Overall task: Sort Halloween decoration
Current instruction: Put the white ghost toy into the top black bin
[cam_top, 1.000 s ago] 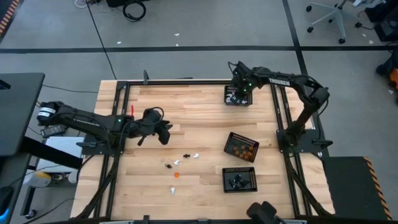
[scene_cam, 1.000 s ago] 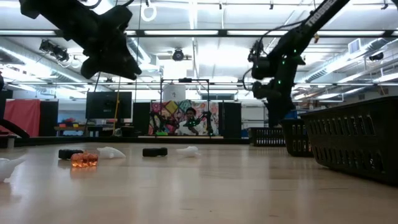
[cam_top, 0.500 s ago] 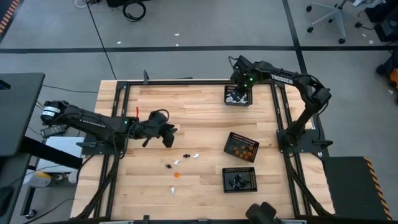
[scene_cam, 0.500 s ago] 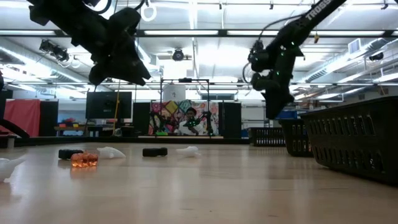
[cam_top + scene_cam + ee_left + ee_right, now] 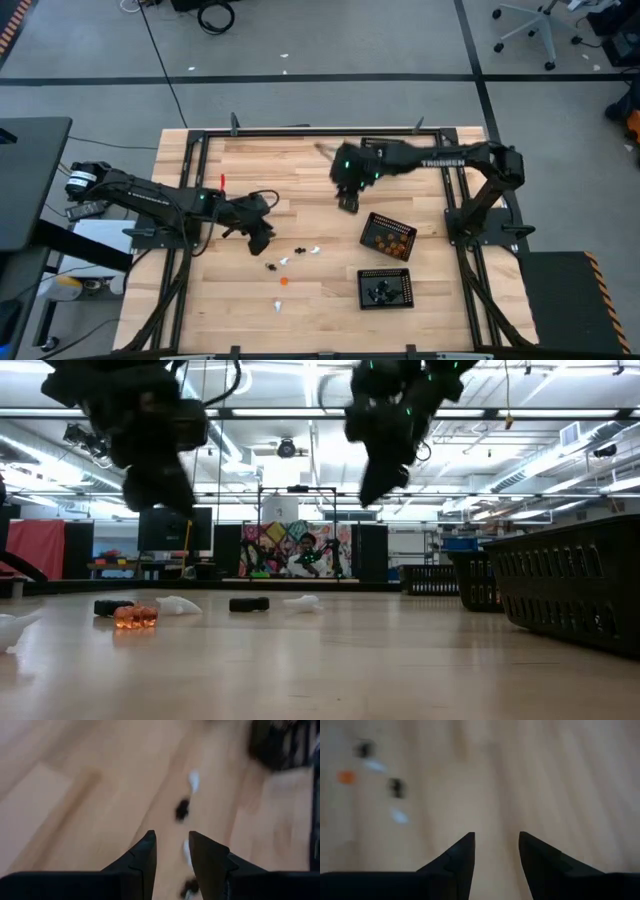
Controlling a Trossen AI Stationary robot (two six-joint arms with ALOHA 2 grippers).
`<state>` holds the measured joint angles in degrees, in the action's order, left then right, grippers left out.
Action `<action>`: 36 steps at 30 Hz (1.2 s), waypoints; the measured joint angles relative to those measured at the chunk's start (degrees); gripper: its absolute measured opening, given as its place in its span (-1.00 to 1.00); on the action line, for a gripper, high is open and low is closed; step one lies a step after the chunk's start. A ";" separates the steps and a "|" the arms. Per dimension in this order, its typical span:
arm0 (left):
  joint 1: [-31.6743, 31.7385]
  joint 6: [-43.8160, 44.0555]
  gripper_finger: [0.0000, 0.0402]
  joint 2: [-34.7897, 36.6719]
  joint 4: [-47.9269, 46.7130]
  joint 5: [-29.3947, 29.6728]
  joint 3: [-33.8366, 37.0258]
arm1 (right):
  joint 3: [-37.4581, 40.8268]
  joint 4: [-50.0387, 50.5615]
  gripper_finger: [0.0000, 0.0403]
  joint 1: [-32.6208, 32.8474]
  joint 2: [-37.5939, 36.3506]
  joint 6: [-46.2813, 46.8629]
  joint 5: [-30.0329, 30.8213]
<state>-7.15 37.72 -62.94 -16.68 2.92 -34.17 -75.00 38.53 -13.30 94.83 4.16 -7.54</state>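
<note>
Bare counter (image 5: 300,180) lies between the two arms; figures (image 5: 293,256) scatter ahead, and trays (image 5: 388,234) seemingly crowd the right side.

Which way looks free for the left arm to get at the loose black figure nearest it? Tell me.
Probably yes, from straight above. The left claw hangs open beside the black figure, with only bare wood between them. The right claw is far off.
</note>
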 joint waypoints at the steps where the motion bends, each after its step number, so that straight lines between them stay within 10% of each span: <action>1: -0.33 -0.03 -0.38 -0.01 -1.66 -0.67 0.00 | 0.00 -1.68 -0.22 2.16 0.00 -0.10 0.08; 16: -16.26 -5.65 -0.38 -0.01 -1.61 14.92 0.00 | -0.02 -17.59 0.07 18.70 14.55 5.76 -2.20; 36: -17.17 -4.53 -0.38 0.00 0.27 18.03 0.01 | 0.01 -23.25 0.19 21.05 22.33 -1.50 5.57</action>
<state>-24.32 33.19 -62.94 -16.41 20.95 -34.16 -75.00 15.28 7.75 117.15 2.66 -1.97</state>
